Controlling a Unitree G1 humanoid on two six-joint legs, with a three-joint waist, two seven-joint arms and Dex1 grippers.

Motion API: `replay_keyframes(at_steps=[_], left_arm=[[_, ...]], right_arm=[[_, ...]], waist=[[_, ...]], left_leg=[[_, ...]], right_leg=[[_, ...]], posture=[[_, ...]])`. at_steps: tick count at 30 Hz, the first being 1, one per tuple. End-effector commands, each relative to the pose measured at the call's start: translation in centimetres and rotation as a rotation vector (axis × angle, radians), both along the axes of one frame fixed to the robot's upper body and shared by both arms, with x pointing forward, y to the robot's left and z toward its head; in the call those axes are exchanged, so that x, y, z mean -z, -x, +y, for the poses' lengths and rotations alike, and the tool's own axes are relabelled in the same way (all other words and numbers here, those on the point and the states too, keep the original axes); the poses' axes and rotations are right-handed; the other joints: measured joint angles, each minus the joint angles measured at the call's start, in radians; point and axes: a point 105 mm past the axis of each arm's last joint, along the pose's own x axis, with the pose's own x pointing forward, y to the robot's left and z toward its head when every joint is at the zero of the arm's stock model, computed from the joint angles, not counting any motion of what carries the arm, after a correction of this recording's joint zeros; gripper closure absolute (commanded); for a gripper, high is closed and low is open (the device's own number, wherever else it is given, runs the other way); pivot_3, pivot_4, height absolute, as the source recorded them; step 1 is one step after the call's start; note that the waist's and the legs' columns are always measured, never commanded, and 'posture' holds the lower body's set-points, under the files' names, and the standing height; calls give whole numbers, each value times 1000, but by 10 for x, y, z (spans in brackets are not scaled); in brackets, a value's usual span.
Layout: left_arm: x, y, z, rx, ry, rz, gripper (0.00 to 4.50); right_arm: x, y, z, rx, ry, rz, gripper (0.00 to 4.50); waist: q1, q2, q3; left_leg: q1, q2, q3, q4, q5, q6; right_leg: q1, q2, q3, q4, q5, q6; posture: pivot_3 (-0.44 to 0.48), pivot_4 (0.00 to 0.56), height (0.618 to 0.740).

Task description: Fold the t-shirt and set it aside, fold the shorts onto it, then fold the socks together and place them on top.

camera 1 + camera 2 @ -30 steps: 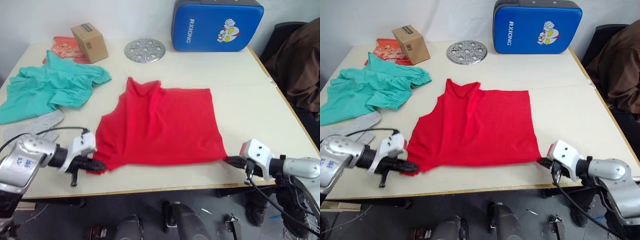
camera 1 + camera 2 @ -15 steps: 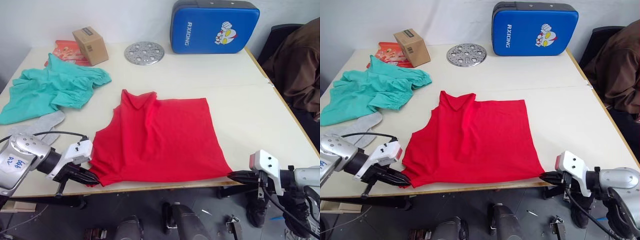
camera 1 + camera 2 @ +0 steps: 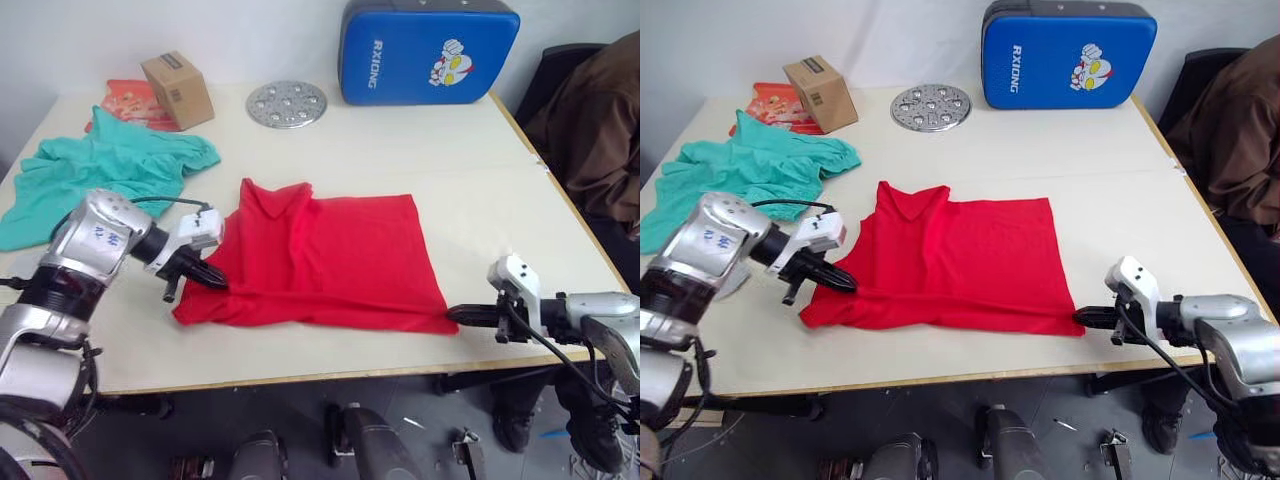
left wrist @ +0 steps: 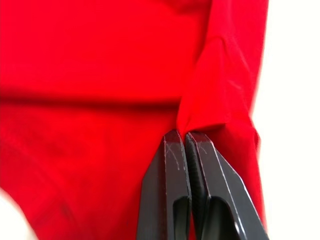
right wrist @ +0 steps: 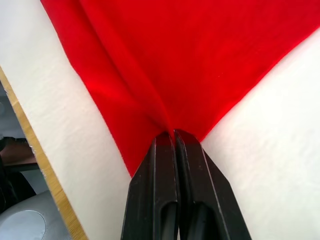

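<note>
One table (image 3: 500, 200) holds one red t-shirt (image 3: 330, 255) in the middle. One pair of teal shorts (image 3: 100, 170) lies at the far left. The left gripper (image 3: 215, 280) is pinched tight on the shirt's left edge. The right gripper (image 3: 452, 314) is pinched tight on its near right corner.
</note>
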Motion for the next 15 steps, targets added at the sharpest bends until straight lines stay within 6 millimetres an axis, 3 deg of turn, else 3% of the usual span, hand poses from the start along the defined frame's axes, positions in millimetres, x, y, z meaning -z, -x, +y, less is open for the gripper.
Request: replay_keyframes(at_steps=[1, 3, 6, 9, 15], left_arm=[[-10, -2, -2, 56, 9, -2, 4477], [-10, -4, -2, 55, 18, -16, 4477], [-18, -5, 1, 43, 58, -26, 3855], [-29, -9, 8, 1, 98, -87, 2933], [-69, -3, 29, -144, 298, -176, 1041]], right_arm=[[-3, -8, 2, 23, 15, -39, 4500], [-6, -12, 4, 38, 5, -58, 4500], [-12, -12, 8, 59, -45, -51, 4500], [-17, -9, 9, 72, -64, -51, 3857], [-36, -4, 6, 103, -78, -111, 1801]], waist=[[-1, 0, 0], [-2, 0, 0], [-5, 0, 0], [-3, 0, 0], [-6, 0, 0]], left_leg=[[0, 0, 0, 1, 0, 0], [1, 0, 2, 1, 0, 0], [2, 0, 2, 2, 0, 0], [2, 0, 2, 2, 1, -1], [2, 1, 2, 2, 0, -2]], right_leg=[[0, 0, 0, 0, 0, 0], [0, 0, 2, 2, 0, 0], [0, 0, 2, 4, 0, 0], [0, 0, 2, 4, -1, -1], [0, 0, 2, 5, -1, -2]], posture=[[0, 150, 740], [0, 150, 740], [0, 150, 740], [0, 150, 740], [0, 150, 740]])
